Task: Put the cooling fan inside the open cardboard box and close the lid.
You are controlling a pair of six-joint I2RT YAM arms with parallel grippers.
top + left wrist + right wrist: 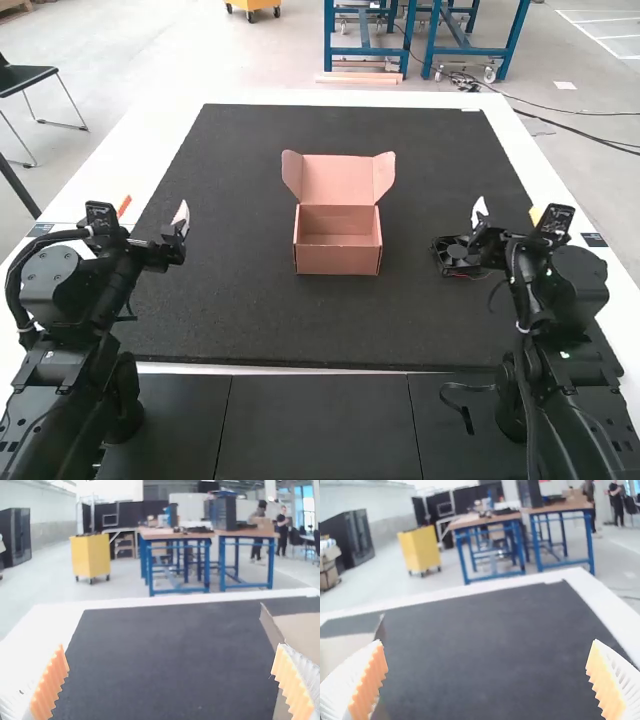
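An open brown cardboard box (pixel 338 238) stands in the middle of the black mat, its lid (pixel 338 180) upright at the back with two side flaps spread. The black cooling fan (pixel 460 256) lies flat on the mat to the right of the box, just under my right gripper (pixel 484 230). That gripper is open, its orange-padded fingers (pixel 364 684) wide apart with nothing between them. My left gripper (pixel 174 232) hovers at the mat's left edge, open and empty; its fingers (pixel 49 687) frame bare mat. A corner of the box (pixel 296 630) shows past one left finger.
The black mat (pixel 340 130) covers most of the white table (pixel 160 130). Bare mat lies on all sides of the box, with wide room in front and behind. Both arm bases stand at the near edge.
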